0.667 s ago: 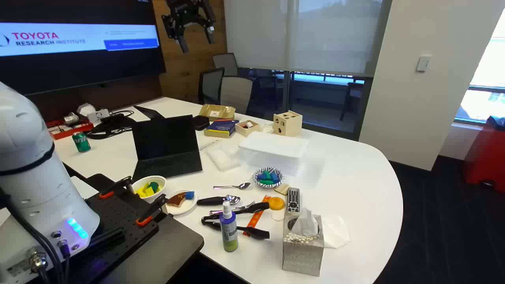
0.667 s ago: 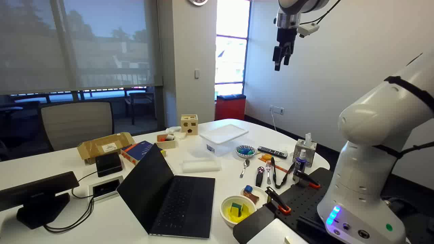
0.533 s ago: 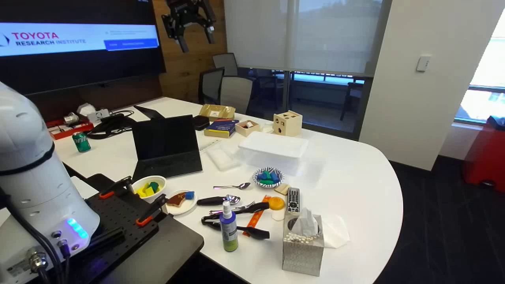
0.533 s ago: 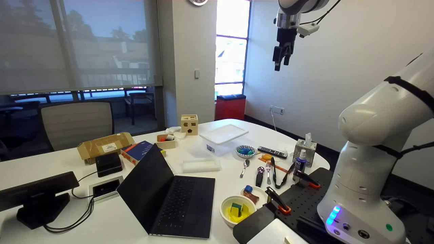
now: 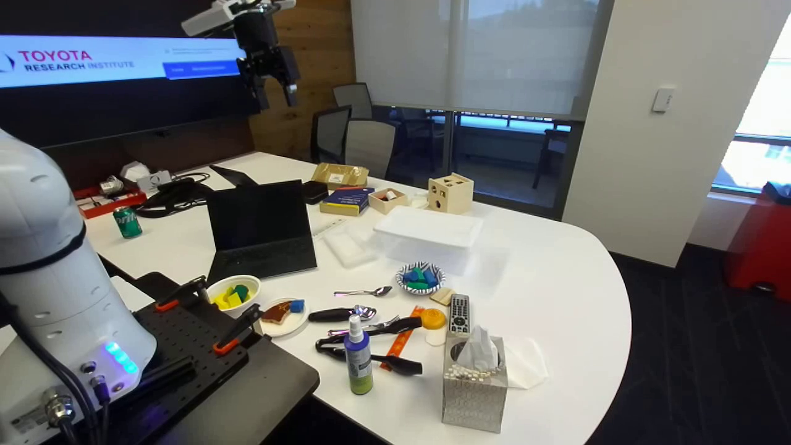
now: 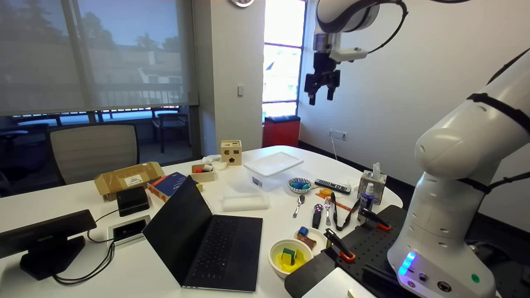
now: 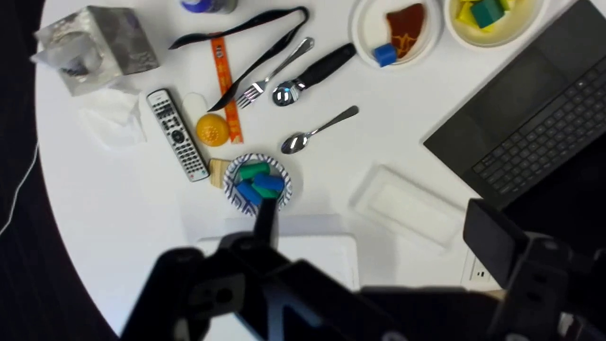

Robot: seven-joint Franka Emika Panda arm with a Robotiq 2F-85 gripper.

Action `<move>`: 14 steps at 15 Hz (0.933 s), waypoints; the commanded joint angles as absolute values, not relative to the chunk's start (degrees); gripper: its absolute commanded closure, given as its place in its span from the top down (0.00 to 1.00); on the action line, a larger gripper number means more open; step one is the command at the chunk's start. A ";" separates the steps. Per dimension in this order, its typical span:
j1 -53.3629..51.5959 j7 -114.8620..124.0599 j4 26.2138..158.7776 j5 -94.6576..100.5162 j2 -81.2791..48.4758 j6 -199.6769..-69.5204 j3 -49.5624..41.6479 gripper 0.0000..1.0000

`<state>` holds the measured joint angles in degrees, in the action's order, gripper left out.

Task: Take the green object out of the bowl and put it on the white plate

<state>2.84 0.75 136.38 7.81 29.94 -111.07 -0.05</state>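
Observation:
A dark green block point(image 5: 241, 290) lies on yellow pieces in a pale round bowl point(image 6: 275, 252). In the wrist view the green block point(image 7: 487, 13) and bowl point(image 7: 492, 39) are at the top right, with the bowl cut off by the frame edge. The white plate point(image 7: 371, 28) is beside the bowl and holds a brown piece and a blue block; it also shows in an exterior view point(image 5: 290, 326). My gripper point(image 6: 321, 99) is high above the table, open and empty. In the wrist view its jaws stand wide apart point(image 7: 374, 208), over the clear bin and white tray, away from the bowl.
A black laptop point(image 6: 225, 252) stands close beside the bowl. Black clamps point(image 6: 340, 244) with orange tips are near the plate. A patterned dish point(image 7: 234, 194) holds green and blue blocks. Utensils, a spray bottle point(image 5: 358, 364), a tissue box point(image 5: 474, 395) and a clear bin point(image 5: 426, 241) are on the table.
My gripper has moved lower and to the left in both exterior views, and the wrist has turned. It stays open. The things on the table have not moved.

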 commanded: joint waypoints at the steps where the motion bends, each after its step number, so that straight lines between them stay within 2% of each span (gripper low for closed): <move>1: 0.44 16.76 141.59 1.75 26.89 -116.61 6.76 1.00; 7: -4.24 40.25 151.69 -10.26 15.56 -138.14 16.28 1.00; 14: -8.98 40.63 159.78 -19.85 -3.92 -172.45 14.69 1.00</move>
<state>-6.25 43.26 159.84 -14.00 4.54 -162.78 16.58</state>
